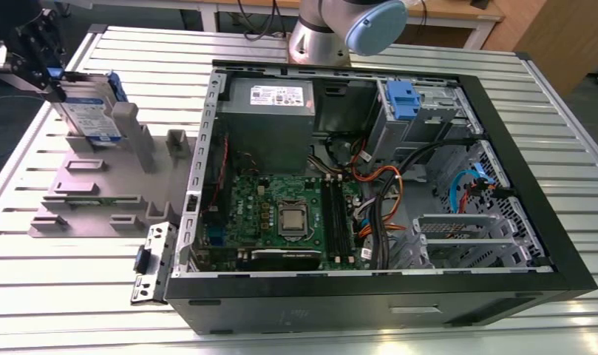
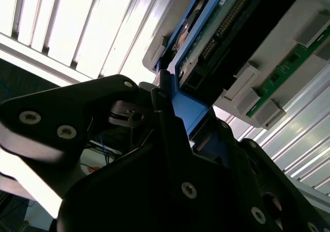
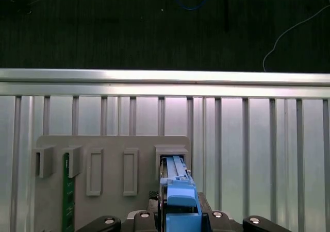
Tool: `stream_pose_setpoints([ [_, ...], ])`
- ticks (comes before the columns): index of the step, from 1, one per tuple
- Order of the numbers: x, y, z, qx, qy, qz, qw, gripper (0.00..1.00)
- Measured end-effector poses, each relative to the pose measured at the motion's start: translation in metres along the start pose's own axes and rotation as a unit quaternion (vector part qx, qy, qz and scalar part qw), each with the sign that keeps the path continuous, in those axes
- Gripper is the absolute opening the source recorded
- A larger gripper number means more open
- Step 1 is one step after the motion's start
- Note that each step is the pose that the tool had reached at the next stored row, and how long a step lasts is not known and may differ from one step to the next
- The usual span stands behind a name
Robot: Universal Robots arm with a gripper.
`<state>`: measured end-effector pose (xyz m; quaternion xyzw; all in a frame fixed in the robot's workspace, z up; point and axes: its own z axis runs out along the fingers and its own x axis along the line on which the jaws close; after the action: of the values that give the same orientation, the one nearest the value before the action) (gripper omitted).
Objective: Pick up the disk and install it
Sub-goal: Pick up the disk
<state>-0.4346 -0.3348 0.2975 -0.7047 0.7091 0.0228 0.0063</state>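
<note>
Disk [image 1: 89,111], flat silver metal framed in blue plastic, stands upright in the grey slotted holder [image 1: 101,196] at the exterior view's left. My claw [image 1: 52,75] pinches its blue handle end [image 3: 180,206].

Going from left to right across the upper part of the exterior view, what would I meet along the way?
gripper → disk → grey power supply → blue carrier mounted in the computer case
</note>
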Motion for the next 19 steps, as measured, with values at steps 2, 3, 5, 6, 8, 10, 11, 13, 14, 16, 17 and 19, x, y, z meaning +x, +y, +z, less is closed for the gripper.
stream_pose_setpoints([
  [2,0.0,0.0,-0.0006,-0.0001,0.0,0.0,1.0,0.37],
  [3,0.0,0.0,-0.0009,0.0,0.0,0.0,1.0,0.37],
  [5,-0.0001,0.0,-0.0014,0.0,0.0,0.0,1.0,0.37],
  [6,-0.0001,0.0,-0.0016,0.0,0.0,0.0,1.0,0.37],
  [8,-0.0001,0.0001,-0.0026,-0.0001,0.0,0.0,1.0,0.37],
  [10,-0.0001,0.0001,-0.0031,0.0001,0.0,0.0,1.0,0.37],
  [11,-0.0001,0.0001,-0.0034,0.0,0.0,0.0,1.0,0.37],
  [13,-0.0002,0.0001,-0.0041,0.0,0.0,0.0,1.0,0.37],
  [14,-0.0002,0.0001,-0.0044,0.0,0.0,0.0,1.0,0.37],
  [16,-0.0002,0.0001,-0.005,0.0,0.0,0.0,1.0,0.37],
  [17,-0.0002,0.0001,-0.0053,0.0,0.0,0.0,1.0,0.37],
  [19,-0.0002,0.0001,-0.0059,0.0,0.0,0.0,1.0,0.37],
])
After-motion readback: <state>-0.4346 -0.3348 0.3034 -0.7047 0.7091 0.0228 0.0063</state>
